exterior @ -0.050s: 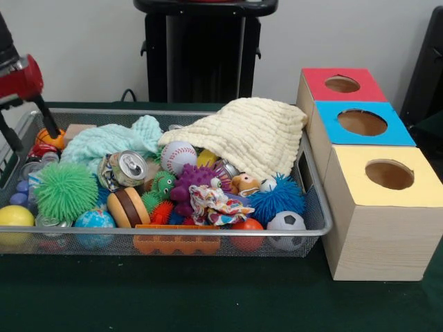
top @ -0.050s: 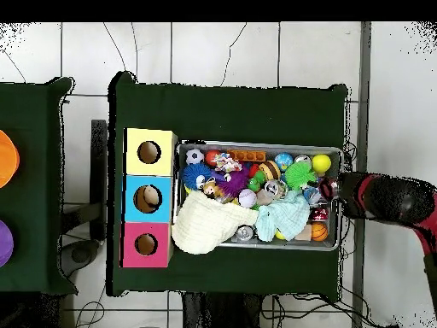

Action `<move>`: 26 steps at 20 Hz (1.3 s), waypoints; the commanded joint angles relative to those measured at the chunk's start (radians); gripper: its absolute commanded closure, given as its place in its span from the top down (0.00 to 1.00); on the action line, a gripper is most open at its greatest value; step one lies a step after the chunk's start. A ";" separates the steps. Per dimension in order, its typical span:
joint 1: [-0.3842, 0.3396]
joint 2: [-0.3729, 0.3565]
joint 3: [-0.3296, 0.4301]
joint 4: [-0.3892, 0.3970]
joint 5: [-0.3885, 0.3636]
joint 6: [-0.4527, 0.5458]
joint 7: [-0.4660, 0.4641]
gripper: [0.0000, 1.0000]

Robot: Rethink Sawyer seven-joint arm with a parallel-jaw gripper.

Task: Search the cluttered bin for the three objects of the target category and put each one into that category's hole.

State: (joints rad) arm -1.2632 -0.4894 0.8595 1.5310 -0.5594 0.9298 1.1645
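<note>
Wire bin (exterior @ -0.050s: 315, 207) on the green table (exterior @ -0.050s: 208, 297), packed with toys. Cream cloth (exterior @ -0.050s: 249, 135) drapes over the bin's corner nearest the boxes; mint cloth (exterior @ -0.050s: 114, 142) lies beside it toward the arm. Baseball (exterior @ -0.050s: 178, 157), can (exterior @ -0.050s: 128, 168), green spiky ball (exterior @ -0.050s: 66, 190), blue spiky ball (exterior @ -0.050s: 277, 199) and soccer ball (exterior @ -0.050s: 286, 225) lie in the bin. Red box (exterior @ -0.050s: 342, 84), blue box (exterior @ -0.050s: 362, 123) and yellow box (exterior @ -0.050s: 387, 175), each holed, stand touching the bin's end. Gripper (top @ -0.050s: 331, 190) hangs over the bin's opposite end; fingers are open.
</note>
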 commanded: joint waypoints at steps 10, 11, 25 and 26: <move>-0.007 -0.072 0.022 0.109 0.013 0.057 -0.191 1.00; -0.005 -0.070 0.020 0.108 0.012 0.055 -0.191 1.00; 0.013 -0.011 -0.029 0.108 -0.055 0.012 -0.178 1.00; 0.017 -0.006 -0.033 0.106 -0.060 0.008 -0.175 1.00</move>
State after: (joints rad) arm -1.2732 -0.5452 0.8626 1.5900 -0.5435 0.9357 1.1645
